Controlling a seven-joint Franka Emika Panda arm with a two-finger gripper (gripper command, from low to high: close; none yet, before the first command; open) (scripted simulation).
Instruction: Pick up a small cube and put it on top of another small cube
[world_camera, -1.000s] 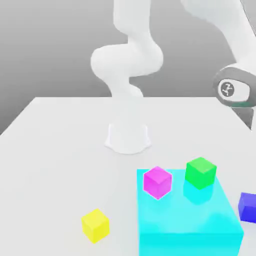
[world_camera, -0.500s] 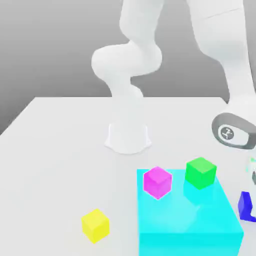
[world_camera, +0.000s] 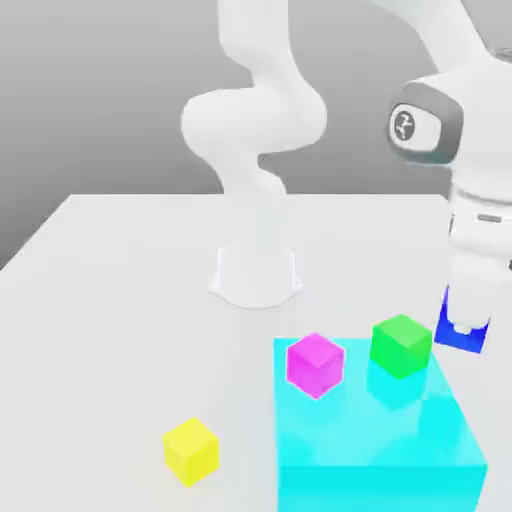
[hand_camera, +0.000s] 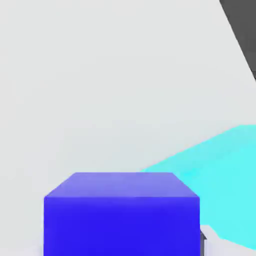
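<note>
The claw (world_camera: 468, 325) has the blue cube (world_camera: 460, 338) pinched between its fingers, and the cube has come up off the table (world_camera: 120, 330). Half a second ago it was down there, beyond the block's side at the exterior view's right, with the claw around it; now it hangs in the grip, a little tilted, near the green cube (world_camera: 401, 346). In the hand view the cube sits squarely in front of the claw, with the cyan block (hand_camera: 225, 185) past it.

So the pick looks done — what remains is the carry and the stacking. The green cube is the nearest to the claw, on the block. The pink cube (world_camera: 315, 365) is farther off on the same block, and the yellow cube (world_camera: 191, 451) is farthest, on the table. None of these three has moved. Which one is to be the base I cannot tell; green seems likely, being closest. The claw should gain some height first, then come over the chosen cube and level the blue one — a low sideways move could knock green out of place.
</note>
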